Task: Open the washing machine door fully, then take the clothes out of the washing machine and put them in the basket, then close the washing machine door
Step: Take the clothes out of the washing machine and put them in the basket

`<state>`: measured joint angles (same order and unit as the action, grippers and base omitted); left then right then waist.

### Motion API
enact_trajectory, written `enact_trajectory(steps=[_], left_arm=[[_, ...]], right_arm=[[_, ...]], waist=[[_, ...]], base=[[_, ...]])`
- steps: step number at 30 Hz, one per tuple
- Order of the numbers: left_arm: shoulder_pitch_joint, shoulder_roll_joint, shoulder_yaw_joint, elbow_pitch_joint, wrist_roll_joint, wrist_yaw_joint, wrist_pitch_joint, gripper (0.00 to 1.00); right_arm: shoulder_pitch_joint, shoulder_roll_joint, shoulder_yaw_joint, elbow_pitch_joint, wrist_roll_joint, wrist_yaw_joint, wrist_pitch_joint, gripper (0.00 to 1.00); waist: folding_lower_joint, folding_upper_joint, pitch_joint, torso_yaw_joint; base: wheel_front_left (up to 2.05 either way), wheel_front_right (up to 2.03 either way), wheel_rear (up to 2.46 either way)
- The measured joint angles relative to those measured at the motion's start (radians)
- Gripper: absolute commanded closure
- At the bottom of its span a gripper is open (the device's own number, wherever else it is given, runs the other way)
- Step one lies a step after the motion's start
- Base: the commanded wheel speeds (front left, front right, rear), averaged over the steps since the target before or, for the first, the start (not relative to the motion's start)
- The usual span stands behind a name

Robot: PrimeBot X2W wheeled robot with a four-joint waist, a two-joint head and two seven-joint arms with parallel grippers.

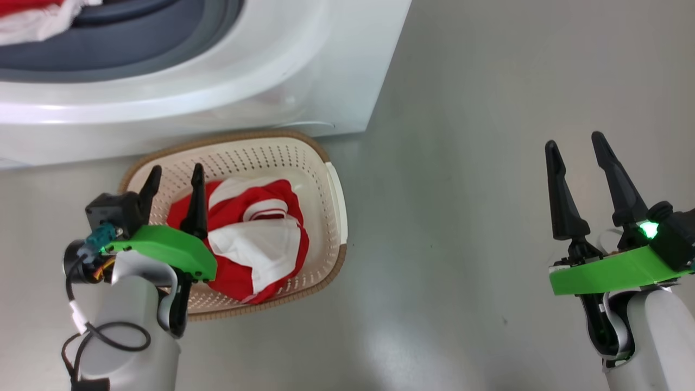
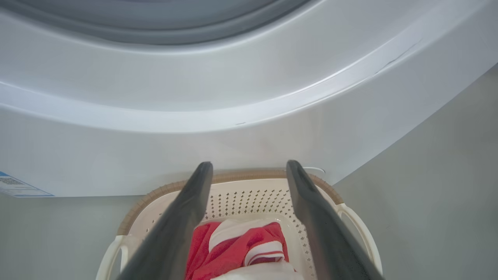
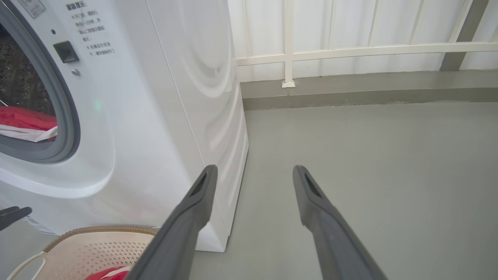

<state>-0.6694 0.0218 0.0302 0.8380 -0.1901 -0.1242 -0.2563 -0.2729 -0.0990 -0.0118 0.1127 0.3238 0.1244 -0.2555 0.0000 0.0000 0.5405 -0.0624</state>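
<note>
Left gripper (image 1: 177, 168) is spread wide with nothing in it, hovering over the near-left part of the basket (image 1: 337, 190). Right gripper (image 1: 574, 140) is equally wide and empty, over bare floor (image 1: 461, 228) well right of the basket.

One of the clothes (image 1: 255, 239) lies bunched in the basket, red with white panels, and we judge it fully inside the rim. The basket sits just in front of the washing machine (image 1: 326, 65), its far edge at the cabinet base.

Another red-and-white garment (image 3: 23, 122) sits in the drum mouth behind the grey rubber ring (image 3: 68, 120), so we read unloading as half done.

Risks as we see them:
- The left fingers are low by the rim. Clipping it on the way up could shove or tip the basket, which looks light.
- The floor looks smooth and slightly glossy, so a nudged basket would likely slide.
- The next garment could snag on the rubber ring or fall short of the basket.

Far side: low grey kerb, then a pale panelled wall with a cream railing (image 3: 288, 50).
</note>
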Motion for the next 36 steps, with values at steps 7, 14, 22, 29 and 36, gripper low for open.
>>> enact_trajectory(steps=[7,14,22,29,36], left_arm=[[0.093,0.0,0.008,-0.15,-0.003,-0.001,0.0,0.0],[0.189,0.0,0.003,-0.291,-0.013,-0.001,0.0,0.0],[0.3,0.001,0.002,-0.416,-0.006,-0.001,0.0,0.0],[0.399,0.002,0.019,-0.521,0.006,-0.001,0.0,0.0],[0.517,0.004,0.046,-0.611,0.011,-0.001,0.0,0.0]], right_arm=[[0.035,-0.006,-0.004,0.015,0.0,0.0,0.0,0.0],[0.09,-0.018,-0.007,0.025,0.0,0.0,0.0,0.0],[0.148,-0.022,-0.009,0.032,0.0,0.0,0.0,0.0],[0.195,-0.024,-0.012,0.038,0.0,0.0,0.0,0.0],[0.264,-0.024,-0.034,0.038,0.0,0.0,0.0,0.0]], waist=[[0.0,0.0,-0.08,0.011],[0.0,0.0,-0.152,0.023],[0.0,0.0,-0.228,0.044],[0.0,0.0,-0.29,0.057],[0.0,0.0,-0.354,0.06]], base=[[0.0,0.0,0.0],[0.0,0.0,0.0],[0.0,0.0,0.0],[0.0,0.0,0.0],[0.0,0.0,0.0]])
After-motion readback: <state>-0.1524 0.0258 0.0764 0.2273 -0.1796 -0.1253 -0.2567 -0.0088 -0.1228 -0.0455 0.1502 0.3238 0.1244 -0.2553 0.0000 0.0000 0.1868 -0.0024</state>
